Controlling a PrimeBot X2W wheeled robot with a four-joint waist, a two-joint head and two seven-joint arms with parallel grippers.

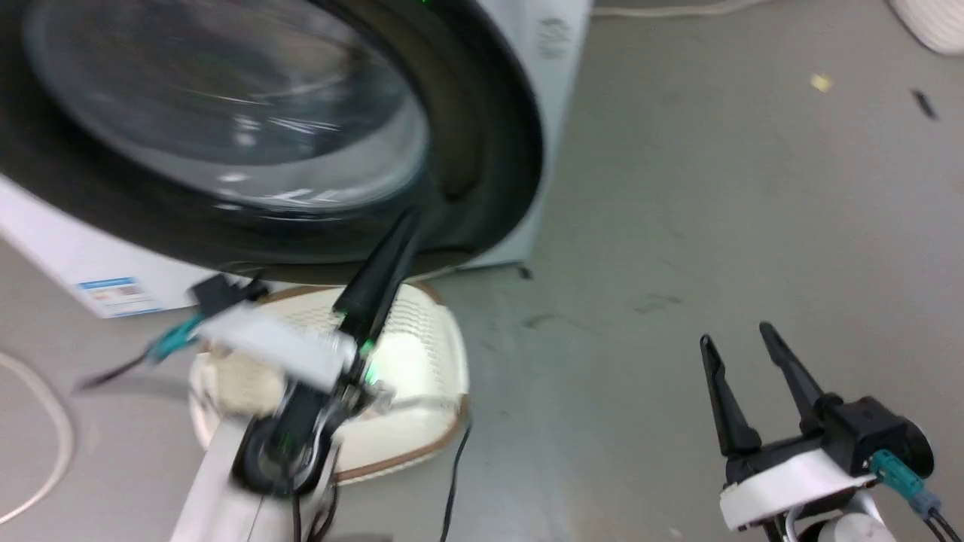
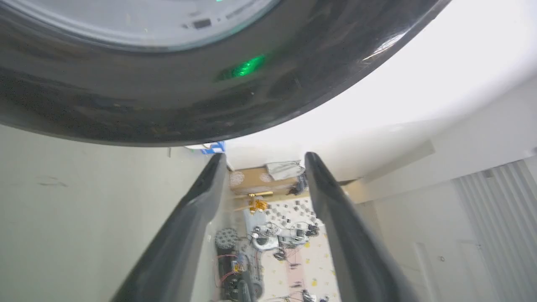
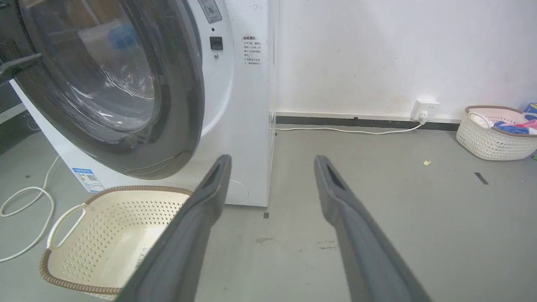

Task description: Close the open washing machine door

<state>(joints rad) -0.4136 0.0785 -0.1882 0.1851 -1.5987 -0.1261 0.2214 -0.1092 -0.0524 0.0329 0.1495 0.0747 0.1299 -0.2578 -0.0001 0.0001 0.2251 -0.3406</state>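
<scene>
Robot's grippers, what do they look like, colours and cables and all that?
The left gripper and right gripper each have two long, tapering dark fingers on a black base with a white housing. A teal connector with dark cables hangs off each. The left forearm is pale.

White washing machine [image 3: 247, 105] with a blue sticker [image 3: 88, 179]. The washing machine door [image 3: 188, 96] is black-rimmed around clear glass. Cream perforated basket [image 3: 105, 214], brown woven rim. Plain grey floor [image 3: 377, 201].

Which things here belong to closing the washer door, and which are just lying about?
Job: round black-rimmed glass washing machine door; big white washing machine; left gripper.
Lying about: cream perforated plastic basket; white floor cable; white woven basket holding clothes.
</scene>
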